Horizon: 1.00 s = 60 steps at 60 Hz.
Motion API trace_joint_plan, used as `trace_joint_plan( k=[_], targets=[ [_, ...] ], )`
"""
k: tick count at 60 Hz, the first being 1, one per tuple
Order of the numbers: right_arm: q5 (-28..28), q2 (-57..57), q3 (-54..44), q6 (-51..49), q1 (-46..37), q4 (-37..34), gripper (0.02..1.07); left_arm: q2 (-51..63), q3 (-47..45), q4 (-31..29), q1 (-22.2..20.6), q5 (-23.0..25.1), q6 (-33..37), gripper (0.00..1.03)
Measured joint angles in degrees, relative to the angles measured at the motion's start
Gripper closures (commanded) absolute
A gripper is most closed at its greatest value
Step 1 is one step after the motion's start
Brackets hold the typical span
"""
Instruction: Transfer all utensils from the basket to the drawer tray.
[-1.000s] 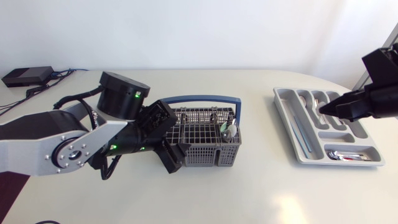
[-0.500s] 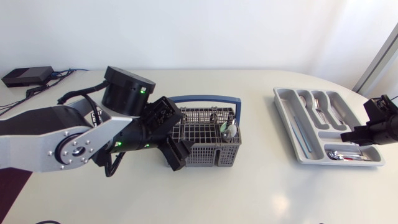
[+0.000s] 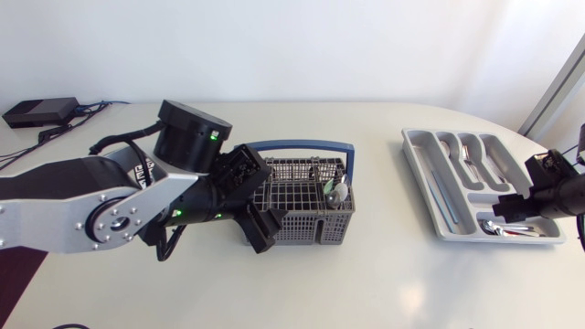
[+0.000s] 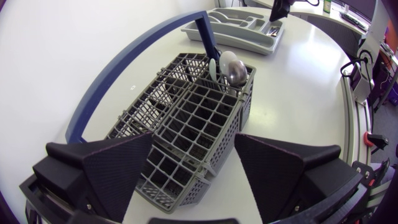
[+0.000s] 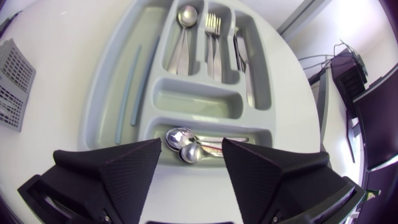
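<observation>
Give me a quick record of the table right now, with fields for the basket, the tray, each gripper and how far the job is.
basket: grey wire basket; a metal spoon and a pale utensil stand in one end compartment
tray: grey tray; fork and knife in side-by-side slots, two small spoons in the end slot
left gripper: left gripper open, at the basket's end away from the metal spoon
right gripper: right gripper open, above the small spoons
job: unfinished, utensils remain in the basket

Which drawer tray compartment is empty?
The middle crosswise compartment of the drawer tray: its floor is bare, while every other compartment holds something.
</observation>
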Motion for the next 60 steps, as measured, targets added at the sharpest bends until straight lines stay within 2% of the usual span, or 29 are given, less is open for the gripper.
trace_joint_plan(
  k=[7,12,25,39,48,60],
  targets=[
    [-3.61,-8.13,-0.09,0.02,4.90,-2.27,0.17,0.31,0.04,0.02,-0.24,0.00,0.00,0.11],
    [-6.45,-13.14,-0.17,0.09,11.54,-5.40,0.17,0.72,0.26,0.02,-0.55,0.00,0.00,0.11],
    [-13.57,-17.38,0.04,4.11,26.75,-13.35,0.18,2.27,1.05,0.04,-1.77,0.00,0.00,0.11],
    [-22.10,-16.24,2.91,10.99,39.91,-14.93,0.38,3.87,2.29,0.07,-3.80,0.00,0.00,0.11],
    [-26.51,-11.28,4.87,14.75,42.84,-13.92,0.53,4.48,2.51,0.63,-4.90,0.00,-0.11,0.11],
    [-30.34,-3.34,6.38,17.53,43.41,-11.65,0.57,5.73,2.60,1.75,-4.98,0.96,-2.19,0.11]
  ],
)
